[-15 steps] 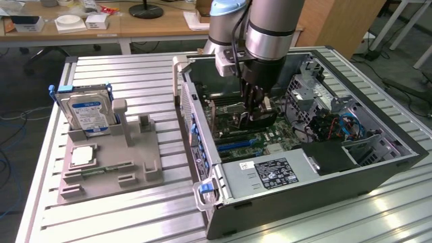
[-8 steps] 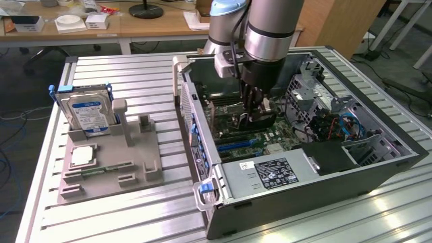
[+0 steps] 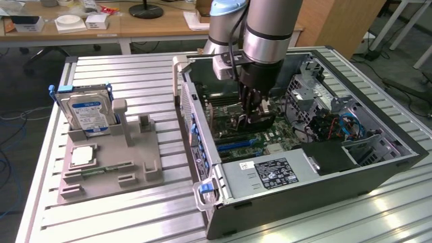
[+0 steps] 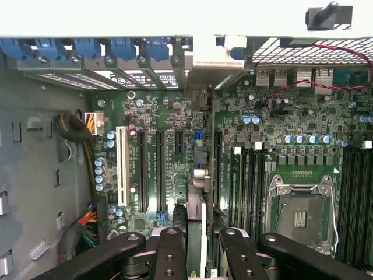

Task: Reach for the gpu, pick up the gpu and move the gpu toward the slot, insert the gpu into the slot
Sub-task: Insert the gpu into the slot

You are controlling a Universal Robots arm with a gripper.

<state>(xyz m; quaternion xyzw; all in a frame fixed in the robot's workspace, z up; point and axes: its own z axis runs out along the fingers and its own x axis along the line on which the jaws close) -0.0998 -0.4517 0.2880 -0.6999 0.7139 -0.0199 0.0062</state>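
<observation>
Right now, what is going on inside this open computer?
The robot arm's tool grips the gpu edge-on, low inside the open computer case, over the motherboard's expansion slots. Whether the card is seated in a slot, I cannot tell. The hard drive stands in the grey tray outside.

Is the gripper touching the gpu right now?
Touching. In the wrist view the gpu sits edge-on between the fingers of the gripper, which clamp it from both sides.
</observation>
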